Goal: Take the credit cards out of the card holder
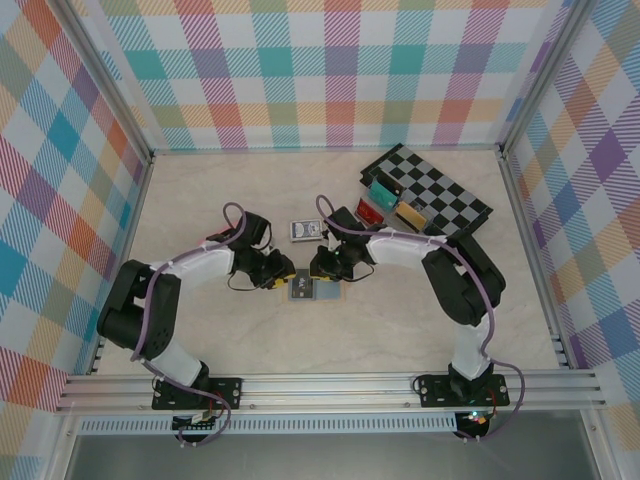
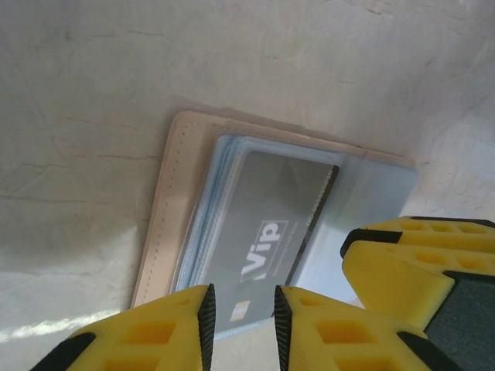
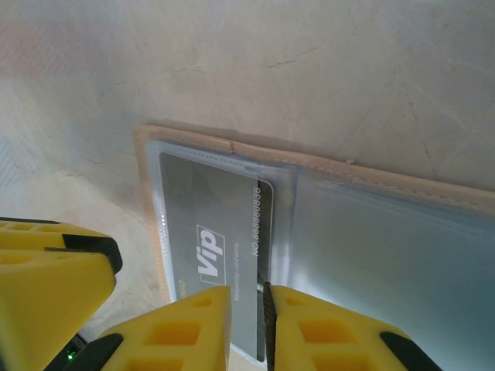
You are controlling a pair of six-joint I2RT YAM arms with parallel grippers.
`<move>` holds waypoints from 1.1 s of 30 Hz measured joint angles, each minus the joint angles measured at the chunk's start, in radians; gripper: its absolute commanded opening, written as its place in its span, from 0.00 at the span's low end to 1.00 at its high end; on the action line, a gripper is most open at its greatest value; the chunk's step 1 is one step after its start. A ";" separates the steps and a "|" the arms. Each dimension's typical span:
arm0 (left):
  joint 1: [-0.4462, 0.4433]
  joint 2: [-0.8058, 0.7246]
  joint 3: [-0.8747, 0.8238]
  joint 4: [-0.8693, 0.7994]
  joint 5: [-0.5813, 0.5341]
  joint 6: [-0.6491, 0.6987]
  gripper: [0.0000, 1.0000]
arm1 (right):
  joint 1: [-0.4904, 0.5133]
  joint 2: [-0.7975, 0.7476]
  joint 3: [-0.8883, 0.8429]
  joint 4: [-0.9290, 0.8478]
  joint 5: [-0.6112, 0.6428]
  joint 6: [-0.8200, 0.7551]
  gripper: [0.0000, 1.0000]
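1. The card holder point(image 1: 302, 289) lay open and flat on the surface point(image 1: 200, 200), between both claws.
2. A grey "Vip" credit card point(image 2: 263, 232) sat inside its clear sleeve point(image 3: 371, 247).
3. The left claw point(image 2: 241, 321) hovered over the card's near end, jaws narrowly parted, grasping nothing.
4. The right claw point(image 3: 247, 309) had jaws almost together at the card's edge; whether it pinched anything, I could not tell.
5. The card looked thin, stiff, light and slick, so it was probably best pinched by its near edge while the holder was pinned.

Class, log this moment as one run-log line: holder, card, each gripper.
card holder: open on table | grey Vip card: in clear sleeve | left gripper: narrowly open over card | right gripper: grip unclear
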 measured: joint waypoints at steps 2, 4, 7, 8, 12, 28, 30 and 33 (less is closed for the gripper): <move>0.000 0.018 0.000 0.008 0.013 0.002 0.22 | 0.000 0.010 0.007 -0.004 0.000 0.000 0.19; 0.000 0.034 0.001 0.022 0.022 0.003 0.21 | 0.000 0.019 0.014 -0.009 -0.001 0.000 0.19; 0.000 0.057 0.003 0.029 0.023 0.003 0.20 | 0.000 0.031 0.018 -0.010 -0.001 -0.001 0.19; 0.000 0.063 0.003 0.029 0.023 0.003 0.19 | 0.000 0.034 0.018 -0.010 -0.001 0.000 0.19; 0.000 0.081 0.003 0.029 0.018 0.003 0.19 | 0.000 0.043 0.018 -0.013 -0.001 0.000 0.17; 0.000 0.085 -0.001 0.030 0.014 0.005 0.17 | 0.000 0.048 0.018 0.007 -0.031 -0.001 0.15; 0.000 0.084 -0.003 0.034 0.014 0.006 0.17 | 0.000 0.049 0.018 0.006 -0.031 -0.001 0.15; 0.000 0.085 -0.006 0.041 0.014 0.006 0.17 | 0.000 0.049 0.018 0.000 -0.025 -0.001 0.14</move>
